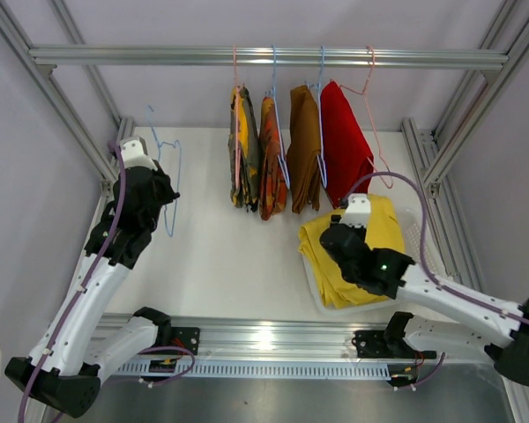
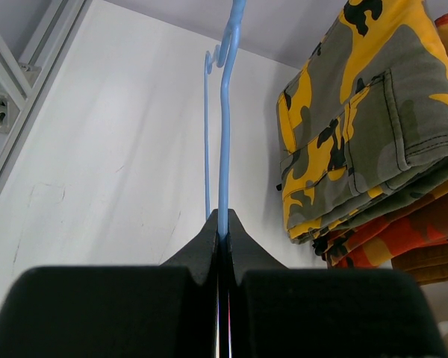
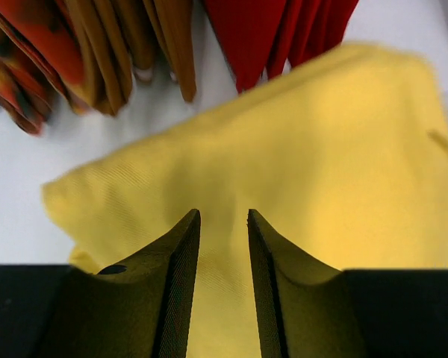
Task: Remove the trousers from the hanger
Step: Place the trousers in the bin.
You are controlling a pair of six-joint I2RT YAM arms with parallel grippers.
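- My left tool [image 2: 222,231] was clamped shut on the wire of a bare blue hanger [image 2: 225,112]. It held the hanger upright at the left of the top view, below the rail [image 1: 159,55] and not hooked on it.
- My right tool [image 3: 222,216] had its fingers apart with nothing between them. It hovered over the yellow pair [image 3: 321,149], which lay rumpled in the basket [image 1: 420,247] at lower right.
- Four pairs hung from the rail at upper centre: camo pair [image 1: 243,150], patterned pair [image 1: 271,163], brown pair [image 1: 304,145], red pair [image 1: 344,141]. Their long axes dropped toward the worktop [image 1: 212,256].
- The red pair lay just up-frame of my right tool. I judged that arm the nearer and the only free one.
- The worktop was smooth and white. The hanging pairs were packed close, so I expected little room between them.
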